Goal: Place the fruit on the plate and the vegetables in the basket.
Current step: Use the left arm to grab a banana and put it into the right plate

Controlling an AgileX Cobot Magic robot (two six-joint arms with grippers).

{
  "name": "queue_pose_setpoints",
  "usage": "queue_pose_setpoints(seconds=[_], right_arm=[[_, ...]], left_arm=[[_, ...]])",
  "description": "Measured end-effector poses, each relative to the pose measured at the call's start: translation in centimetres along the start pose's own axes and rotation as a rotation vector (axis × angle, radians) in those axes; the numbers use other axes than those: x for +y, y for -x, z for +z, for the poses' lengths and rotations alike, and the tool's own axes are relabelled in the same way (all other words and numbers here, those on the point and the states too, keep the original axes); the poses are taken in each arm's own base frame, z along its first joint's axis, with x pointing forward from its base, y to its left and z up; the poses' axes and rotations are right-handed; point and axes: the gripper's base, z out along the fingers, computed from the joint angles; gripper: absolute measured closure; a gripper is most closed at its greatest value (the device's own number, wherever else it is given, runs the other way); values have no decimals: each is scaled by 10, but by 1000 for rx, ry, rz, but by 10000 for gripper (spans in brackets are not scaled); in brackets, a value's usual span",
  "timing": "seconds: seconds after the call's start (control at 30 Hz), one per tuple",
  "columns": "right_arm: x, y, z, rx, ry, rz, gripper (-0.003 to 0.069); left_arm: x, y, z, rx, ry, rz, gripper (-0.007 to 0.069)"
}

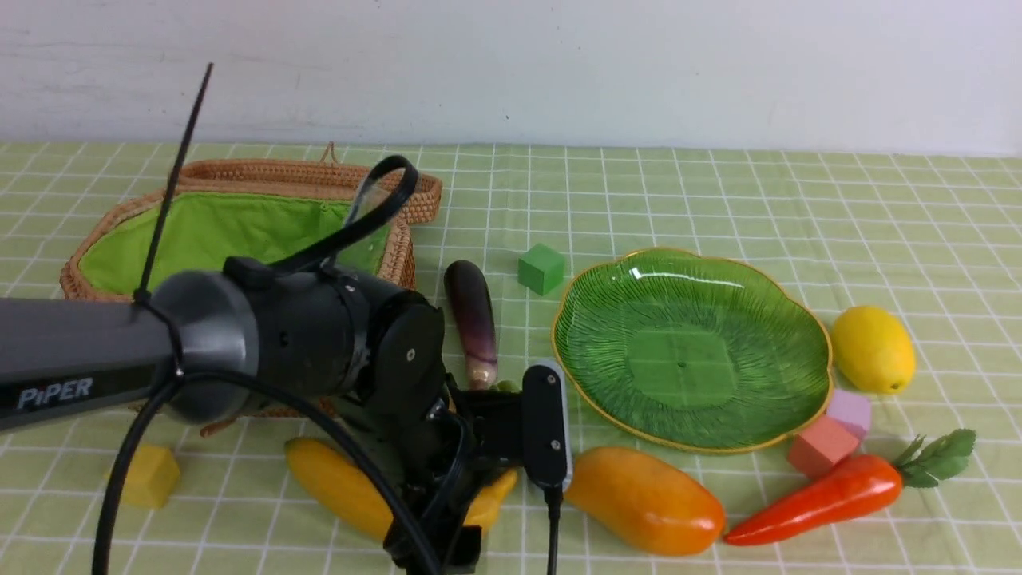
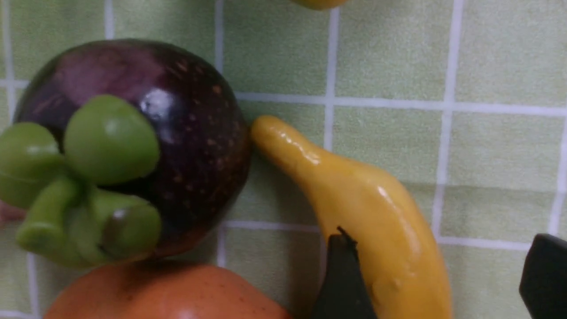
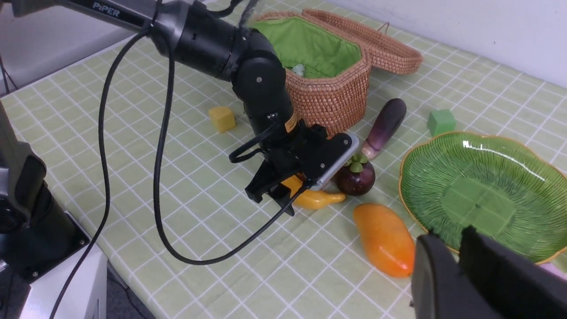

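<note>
Left hand (image 3: 272, 200) open, fingers astride the banana (image 2: 376, 212). Banana lies flat on the desk (image 1: 718, 200), long axis roughly nine-to-three. Plate (image 1: 556, 335) stands at two o'clock from it.

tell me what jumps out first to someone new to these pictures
The black left arm fills the near left, the left gripper open over the banana beside the mangosteen. Right of it sits the empty green plate; the open basket with bright green lining lies behind the arm.
</note>
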Motion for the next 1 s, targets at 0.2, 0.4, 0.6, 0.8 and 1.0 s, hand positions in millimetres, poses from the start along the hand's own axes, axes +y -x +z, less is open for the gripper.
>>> queue_pose_setpoints(seconds=[0.2, 0.4, 0.6, 0.8, 1.0], right_arm=[[0, 0, 0, 0, 1, 0, 559], [1, 0, 0, -3, 15, 5, 552], [2, 0, 0, -4, 18, 6, 552], [2, 0, 0, -4, 19, 6, 552], [2, 0, 0, -5, 19, 6, 552]], left_arm=[[2, -4, 17, 51, -10, 39, 216], [0, -6, 21, 77, -40, 42, 316], [-6, -10, 15, 125, -103, 41, 315], [-15, -10, -18, 110, -144, -27, 315], [-28, -6, -81, -1, -118, -165, 315]])
